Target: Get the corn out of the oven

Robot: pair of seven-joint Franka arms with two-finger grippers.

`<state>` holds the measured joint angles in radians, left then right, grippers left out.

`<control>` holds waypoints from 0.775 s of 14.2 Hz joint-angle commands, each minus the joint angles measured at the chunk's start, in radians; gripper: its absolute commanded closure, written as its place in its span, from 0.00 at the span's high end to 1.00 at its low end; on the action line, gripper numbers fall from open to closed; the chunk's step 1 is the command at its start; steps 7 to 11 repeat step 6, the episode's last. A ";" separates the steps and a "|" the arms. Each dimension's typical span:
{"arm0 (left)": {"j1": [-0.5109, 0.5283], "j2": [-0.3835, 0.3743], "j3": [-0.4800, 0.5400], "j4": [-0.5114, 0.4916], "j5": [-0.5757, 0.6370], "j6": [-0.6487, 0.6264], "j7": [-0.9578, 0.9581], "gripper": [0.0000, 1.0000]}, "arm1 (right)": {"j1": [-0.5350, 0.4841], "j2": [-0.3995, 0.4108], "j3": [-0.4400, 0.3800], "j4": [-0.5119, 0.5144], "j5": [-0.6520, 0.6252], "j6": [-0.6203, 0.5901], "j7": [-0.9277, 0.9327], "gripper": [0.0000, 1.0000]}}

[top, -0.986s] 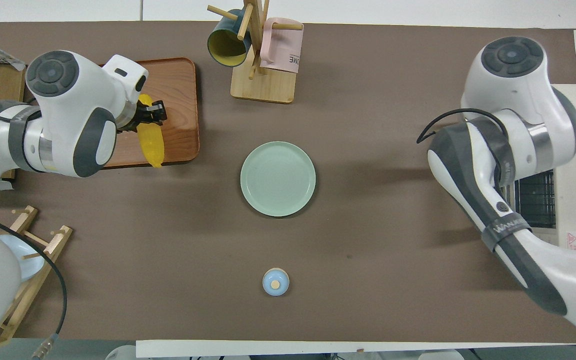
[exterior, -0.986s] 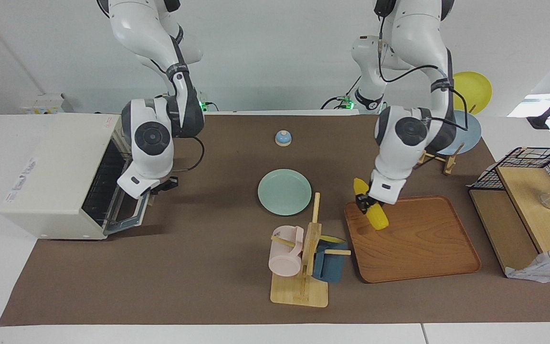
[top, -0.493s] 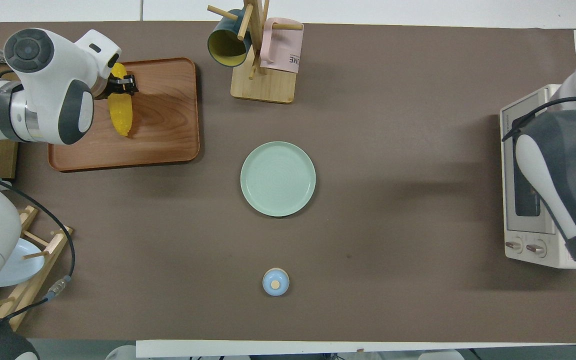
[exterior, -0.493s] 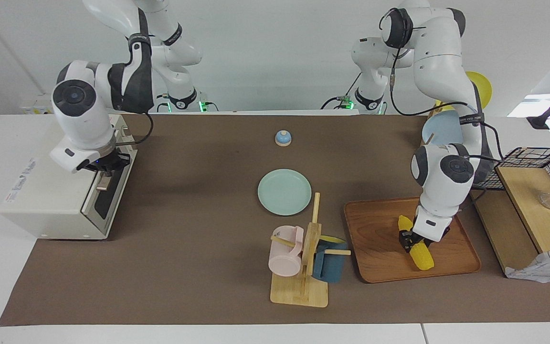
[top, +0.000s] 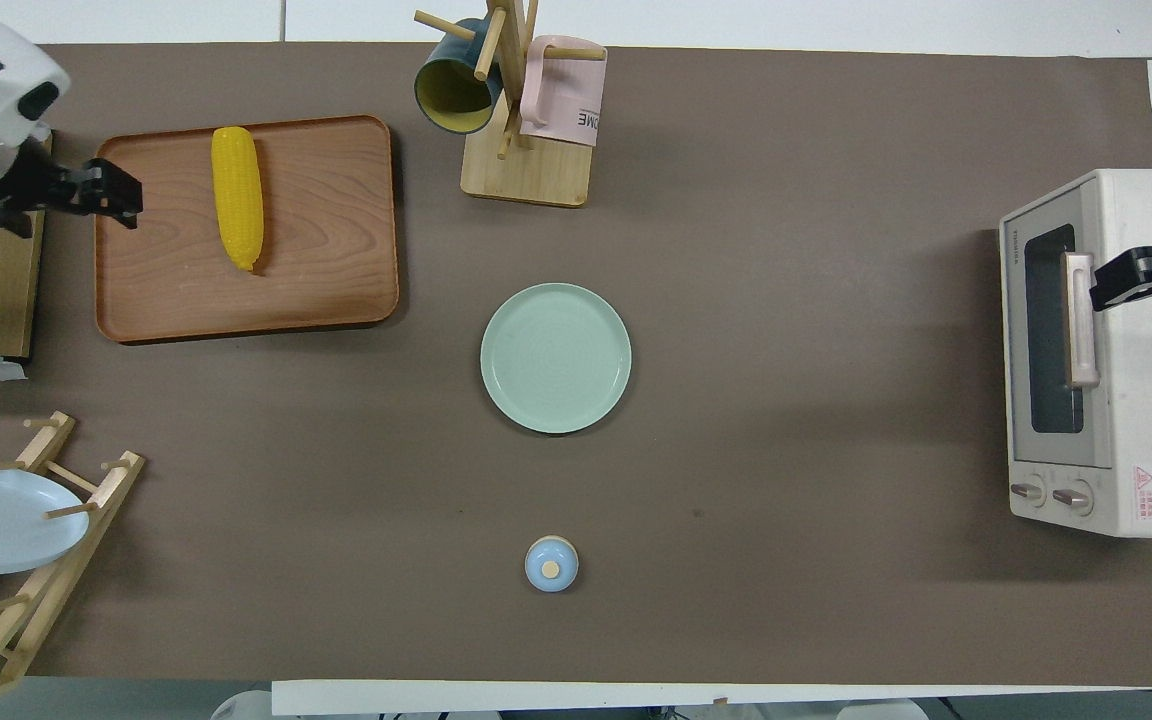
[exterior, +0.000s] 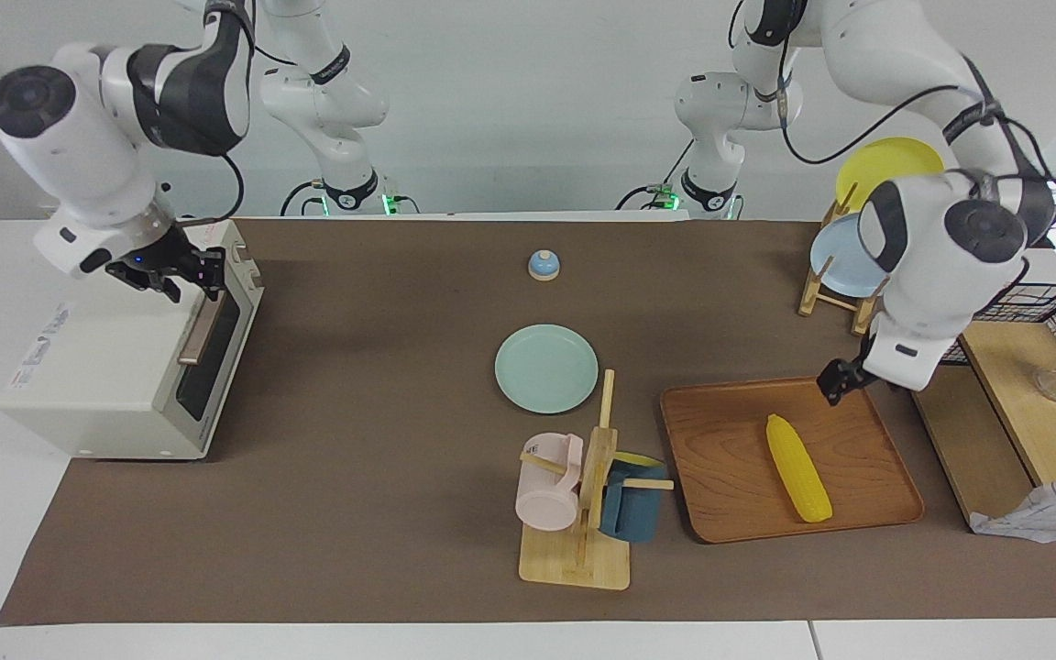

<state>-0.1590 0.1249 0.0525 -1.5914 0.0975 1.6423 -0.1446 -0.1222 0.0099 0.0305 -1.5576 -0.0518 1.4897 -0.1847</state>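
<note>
Both my grippers are empty: left gripper (exterior: pixel 840 377) hangs with fingers apart over the wooden tray's (exterior: pixel 895 510) edge toward the robots, clear of the corn (exterior: pixel 797 467), which lies flat on that tray; right gripper (exterior: pixel 170 270) hovers spread above the oven (exterior: pixel 106 367), by the handle (exterior: pixel 198 330) of its closed door. I judge the job nearly done; I should lift straight up and retreat without brushing corn or handle.
</note>
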 commanded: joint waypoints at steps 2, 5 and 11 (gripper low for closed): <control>0.022 -0.207 -0.005 -0.045 -0.064 -0.177 0.051 1.00 | -0.019 0.001 -0.010 0.111 0.067 -0.131 0.008 1.00; 0.022 -0.254 -0.006 -0.019 -0.064 -0.232 0.134 1.00 | -0.010 -0.061 -0.009 -0.002 0.067 -0.117 0.069 1.00; 0.021 -0.255 -0.008 -0.013 -0.064 -0.242 0.135 1.00 | -0.007 -0.062 -0.009 -0.009 0.063 -0.117 0.071 1.00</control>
